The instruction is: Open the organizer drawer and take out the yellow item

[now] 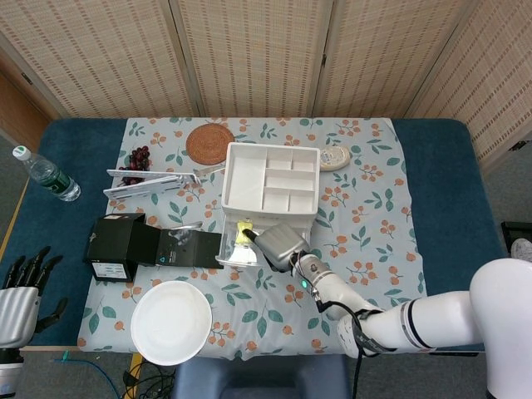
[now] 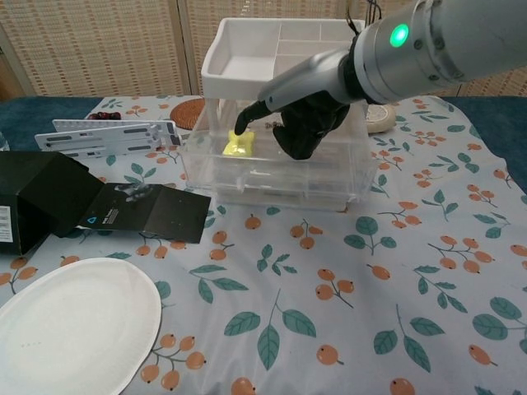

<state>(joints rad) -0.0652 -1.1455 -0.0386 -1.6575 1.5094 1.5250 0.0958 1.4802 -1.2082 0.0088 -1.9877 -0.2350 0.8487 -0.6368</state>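
Right hand inside the clear drawer: the yellow item is in plain view left of its palm, not pinched but merely touched by the extended fingertip. Left hand is cut off by the head view's lower left edge. In the chest view the white plate and black box run past the left edge.

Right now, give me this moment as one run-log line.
drawer: open | yellow item: inside drawer | right hand: in drawer, fingertip at item, not gripping | left hand: idle, off table
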